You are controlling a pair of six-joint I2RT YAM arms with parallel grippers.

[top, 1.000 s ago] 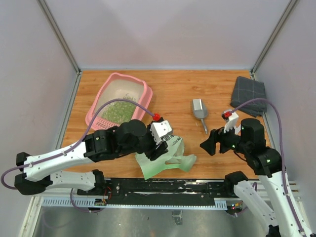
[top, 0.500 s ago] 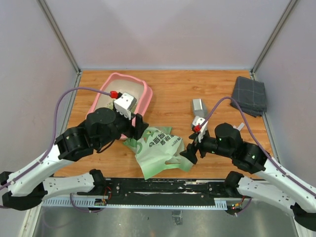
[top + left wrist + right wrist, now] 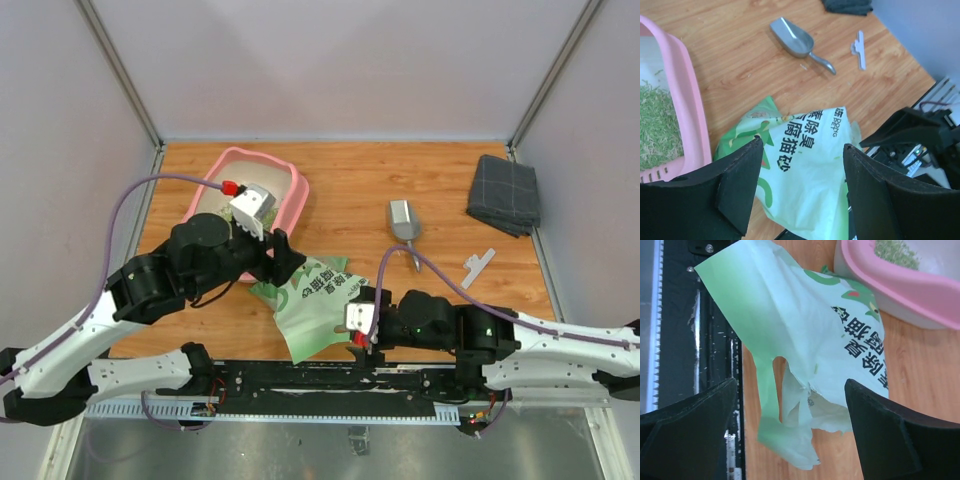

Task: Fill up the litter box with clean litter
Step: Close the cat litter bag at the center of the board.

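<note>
Since a second ago the right arm has swung from the right side of the table across to the left, and the left arm has lifted off the bag toward the litter box, uncovering the bag.

Nearest the arm bases, the right arm lies low along the near table edge. The right gripper (image 3: 790,385) hangs over the near right edge of a light green printed plastic bag (image 3: 315,300), fingers spread wide, pinching nothing. From the right wrist camera the bag looks crumpled and limp, its torn mouth toward the right side of the table.

Just beyond, the left gripper (image 3: 802,150) hovers above the bag's far left part, its fingers also spread apart and empty. The bag lies flat on the wooden table (image 3: 400,170), its far left corner just beside the litter box.

The litter box (image 3: 295,190), a pink tray with a pale inside, sits at the far left of the table, partly hidden by the left arm in the overhead view. The clean litter (image 3: 660,125), green granules, lies as a loose layer inside it, against the near wall.

To the right, well apart from the box, a grey metal scoop (image 3: 403,220) lies with its handle toward the arms. A small white clip (image 3: 478,262) rests further right. A folded grey cloth (image 3: 505,195) sits in the far right corner.
</note>
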